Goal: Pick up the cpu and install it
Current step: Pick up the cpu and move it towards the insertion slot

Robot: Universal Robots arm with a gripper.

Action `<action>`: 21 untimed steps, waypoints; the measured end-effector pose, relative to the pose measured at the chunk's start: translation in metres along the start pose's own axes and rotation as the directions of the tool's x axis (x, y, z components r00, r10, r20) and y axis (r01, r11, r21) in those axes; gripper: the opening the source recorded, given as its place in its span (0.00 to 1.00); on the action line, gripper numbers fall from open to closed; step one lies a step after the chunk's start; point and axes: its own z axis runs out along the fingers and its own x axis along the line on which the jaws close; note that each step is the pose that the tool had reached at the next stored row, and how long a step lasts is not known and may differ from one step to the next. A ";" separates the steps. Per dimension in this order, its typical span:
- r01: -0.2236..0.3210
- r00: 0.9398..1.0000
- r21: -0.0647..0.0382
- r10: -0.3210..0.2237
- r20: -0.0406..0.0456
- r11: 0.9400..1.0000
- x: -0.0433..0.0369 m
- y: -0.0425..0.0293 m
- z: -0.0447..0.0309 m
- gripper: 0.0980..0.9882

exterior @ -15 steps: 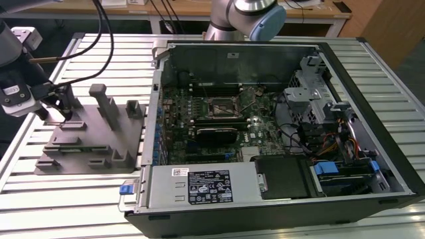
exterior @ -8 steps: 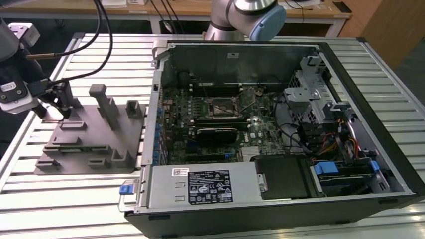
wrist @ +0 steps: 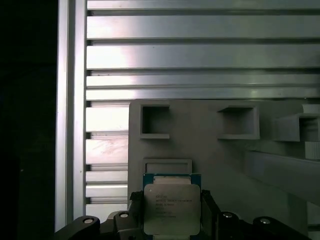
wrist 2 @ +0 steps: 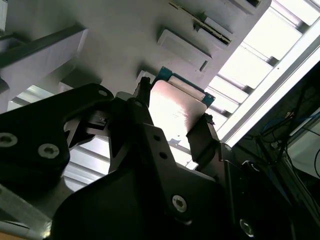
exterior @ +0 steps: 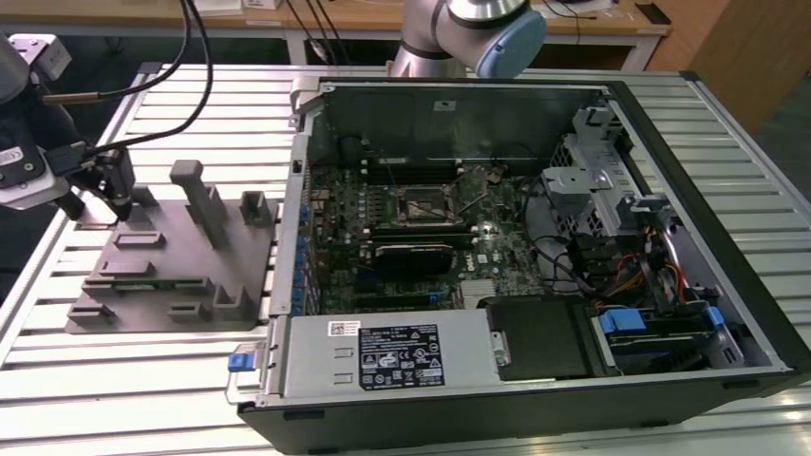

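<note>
cpu (wrist: 171,206): we see it between fingers of the end effector (wrist: 172,214), grey fixture (wrist: 220,160) beneath.
end effector: clamped on the cpu's side edges.

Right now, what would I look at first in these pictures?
A big open computer case sits in the middle of the exterior view, its green board showing. At that view's left, the tool hangs over a grey fixture; in the first wrist view it grips the shiny cpu.
</note>
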 end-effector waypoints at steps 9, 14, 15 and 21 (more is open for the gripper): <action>0.000 1.000 -0.003 0.000 0.000 1.000 -0.0002 0.0009 -0.0118 0.50; 0.000 1.000 -0.005 0.000 0.000 1.000 -0.0003 0.0013 -0.0183 0.50; 0.000 1.000 -0.005 0.000 0.000 1.000 -0.0003 0.0015 -0.0196 0.50; 0.000 1.000 -0.006 0.000 0.000 1.000 -0.0004 0.0020 -0.0264 0.50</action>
